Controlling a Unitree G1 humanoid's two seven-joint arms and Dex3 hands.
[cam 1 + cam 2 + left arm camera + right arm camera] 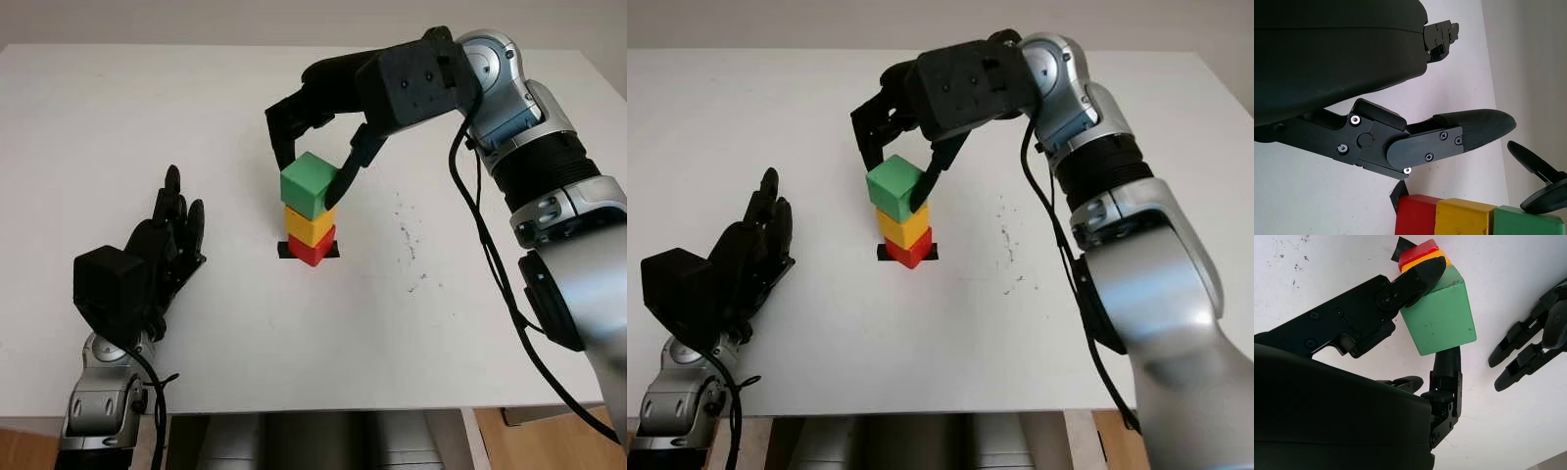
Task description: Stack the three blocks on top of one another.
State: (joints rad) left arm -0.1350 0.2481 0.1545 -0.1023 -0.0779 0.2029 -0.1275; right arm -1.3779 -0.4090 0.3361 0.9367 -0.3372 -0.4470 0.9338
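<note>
Left hand (162, 250) open, parked over the table (118, 117) well left of the stack, holding nothing. Centre: red (312, 249) on a black tape mark (285, 251), yellow (309, 224) on red, green (310, 184) on yellow but rotated and seemingly overhanging left. Right hand (315, 147) grips green, one finger (1418, 276) on its right face, another on the far side. Risks, as I judge them: uneven release drags green off; overhang tips it; a finger withdrawing low clips yellow and topples the lot. Square it, open evenly, lift straight up.
</note>
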